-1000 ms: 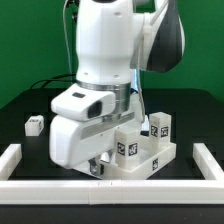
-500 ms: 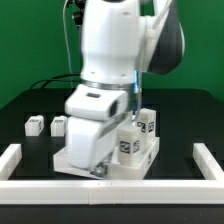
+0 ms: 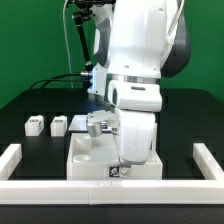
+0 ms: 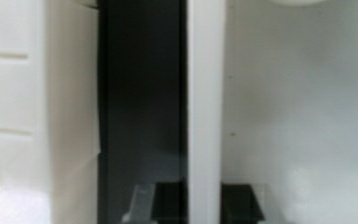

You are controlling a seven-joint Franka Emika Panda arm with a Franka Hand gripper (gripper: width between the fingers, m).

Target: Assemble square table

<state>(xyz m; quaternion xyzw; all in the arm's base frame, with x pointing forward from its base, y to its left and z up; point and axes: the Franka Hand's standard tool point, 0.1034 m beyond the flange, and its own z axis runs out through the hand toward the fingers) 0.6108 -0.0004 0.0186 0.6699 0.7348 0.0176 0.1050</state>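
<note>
White tabletop (image 3: pixel 88 158) lies on the black worktop (image 3: pixel 30 103) beneath the arm (image 3: pixel 140 60); the tool (image 4: pixel 197 203) is pinched tight on its thin edge; two loose legs (image 3: pixel 35 125) sit beside it.

The arm (image 3: pixel 135 90) is swinging toward the exterior view's right, apparently turning the tabletop (image 3: pixel 88 152) square w/ the front rail (image 3: pixel 40 186); a 2nd loose leg (image 3: pixel 58 125) is showing.

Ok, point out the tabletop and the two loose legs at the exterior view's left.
tabletop (image 3: pixel 88 156): exterior view, bare top face, left part.
far-left leg (image 3: pixel 34 125): exterior view, middle of the block.
second leg (image 3: pixel 58 126): exterior view, middle of the block.
</note>
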